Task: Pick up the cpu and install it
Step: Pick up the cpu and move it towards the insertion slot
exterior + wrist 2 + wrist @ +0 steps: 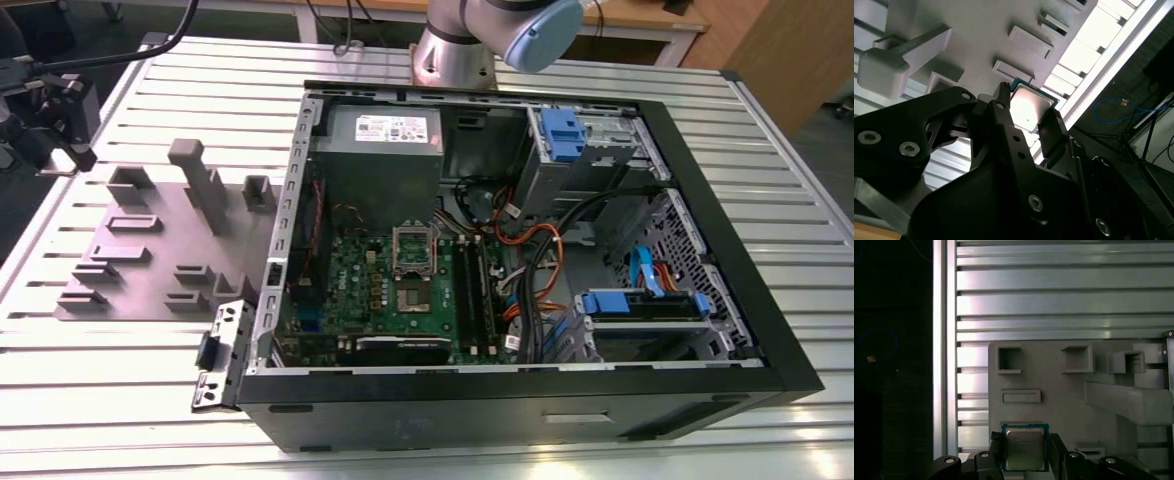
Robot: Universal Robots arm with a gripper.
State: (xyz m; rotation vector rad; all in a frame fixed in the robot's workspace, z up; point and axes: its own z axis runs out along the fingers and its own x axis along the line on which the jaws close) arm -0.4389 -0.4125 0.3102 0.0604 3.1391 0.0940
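The cpu, a small square chip with a silvery top and a thin blue-green rim, sits between the two black fingers of my gripper. The fingers press against its opposite edges, so the gripper is shut on it. The second wrist view shows the cpu in the gripper, held a little above the grey fixture plate. In the exterior view the gripper hangs at the far left, above the plate's far corner. The motherboard's silver socket frame lies inside the open computer case.
The grey plate carries several raised blocks and pockets, with a tall post close to the gripper. The open black computer case takes up the middle and right of the slatted metal table. The table's left edge runs close by.
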